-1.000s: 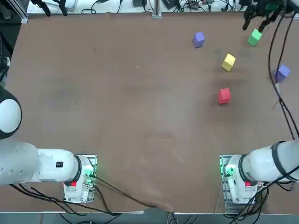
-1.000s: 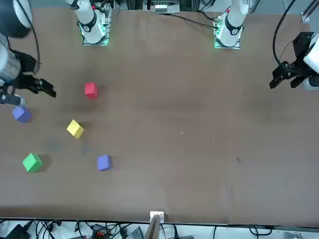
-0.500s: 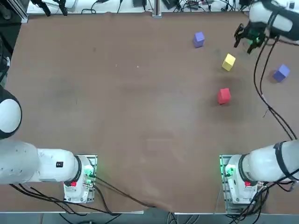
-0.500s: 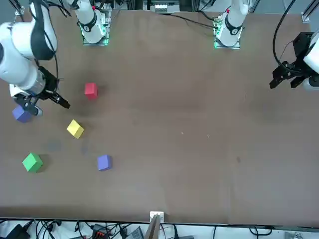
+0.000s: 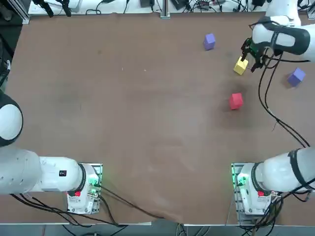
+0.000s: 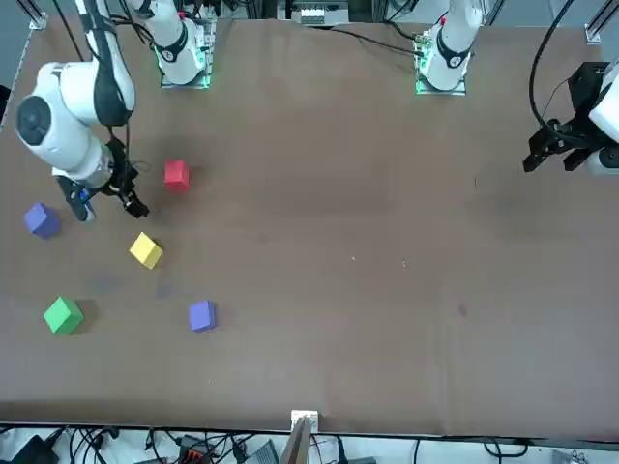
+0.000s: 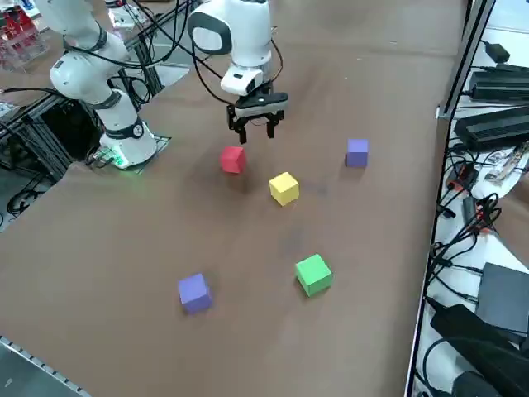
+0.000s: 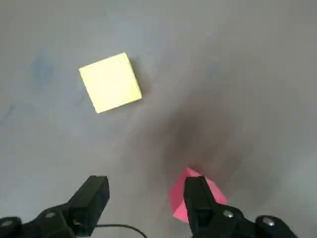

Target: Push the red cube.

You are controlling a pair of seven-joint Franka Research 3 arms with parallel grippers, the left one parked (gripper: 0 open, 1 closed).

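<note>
Bringing the right gripper [image 8: 148, 179], spread wide and empty, nearer the red cube [image 5: 236, 101], probably needing to narrow and lower before pushing.

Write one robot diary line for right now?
right gripper: open, above table | small matte red cube: on table | push: not yet begun
</note>
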